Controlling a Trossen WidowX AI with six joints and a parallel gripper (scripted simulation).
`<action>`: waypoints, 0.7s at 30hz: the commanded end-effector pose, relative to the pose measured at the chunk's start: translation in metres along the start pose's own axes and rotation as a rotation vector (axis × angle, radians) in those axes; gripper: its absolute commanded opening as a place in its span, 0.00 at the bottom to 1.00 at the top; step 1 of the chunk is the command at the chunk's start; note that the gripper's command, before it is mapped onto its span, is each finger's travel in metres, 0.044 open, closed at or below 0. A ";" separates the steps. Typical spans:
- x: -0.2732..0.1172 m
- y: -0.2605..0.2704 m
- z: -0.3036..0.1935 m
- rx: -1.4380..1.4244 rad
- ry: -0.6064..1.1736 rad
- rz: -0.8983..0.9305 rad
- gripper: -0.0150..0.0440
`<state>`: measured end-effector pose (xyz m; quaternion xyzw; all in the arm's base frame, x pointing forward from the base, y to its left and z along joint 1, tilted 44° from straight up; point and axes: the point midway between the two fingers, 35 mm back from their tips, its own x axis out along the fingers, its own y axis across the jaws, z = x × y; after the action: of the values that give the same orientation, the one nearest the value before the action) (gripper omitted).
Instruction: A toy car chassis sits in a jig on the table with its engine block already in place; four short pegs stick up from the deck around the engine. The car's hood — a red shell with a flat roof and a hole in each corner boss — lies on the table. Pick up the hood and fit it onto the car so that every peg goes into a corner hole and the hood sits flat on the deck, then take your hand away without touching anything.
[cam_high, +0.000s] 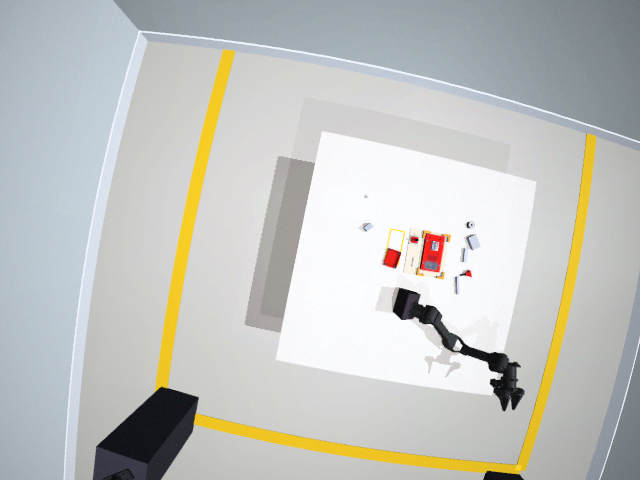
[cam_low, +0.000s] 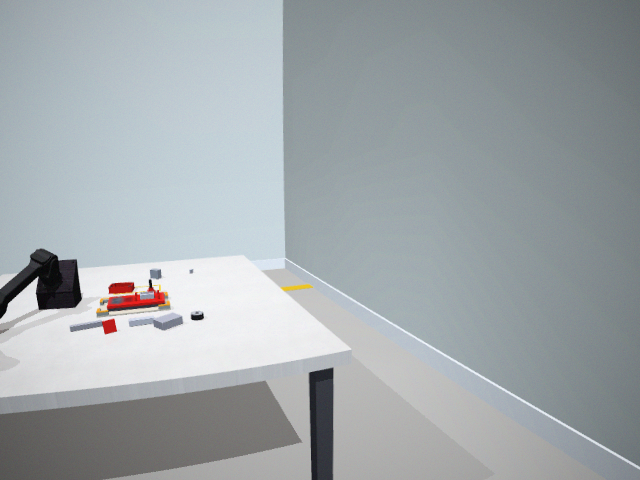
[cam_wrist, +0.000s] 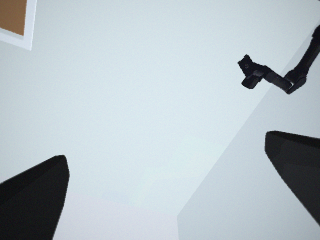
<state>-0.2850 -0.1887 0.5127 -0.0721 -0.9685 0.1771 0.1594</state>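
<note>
While gaping wide with nothing in gripper (cam_high: 509, 408) (cam_wrist: 167, 146), is probably calling for gentle pinching across opposite sides of red hood (cam_high: 391, 257) (cam_low: 121, 287), likely light, stiff, slick

Bright overhead light washes the table (cam_high: 341, 310) (cam_low: 248, 330) nearly white; shadows fall softly; the top view bows outward.

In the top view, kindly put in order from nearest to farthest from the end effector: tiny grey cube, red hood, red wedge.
From the end effector:
1. Red wedge, picture's right of the hood
2. Red hood, further left
3. Tiny grey cube, upper left
</note>
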 end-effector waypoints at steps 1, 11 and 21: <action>0.000 0.000 -0.001 0.002 0.002 -0.002 1.00; -0.004 0.022 -0.074 0.252 0.169 -0.085 1.00; -0.031 0.067 -0.162 0.577 0.360 -0.180 1.00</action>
<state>-0.2195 -0.1074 0.6066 0.0119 -0.8730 0.3699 0.3177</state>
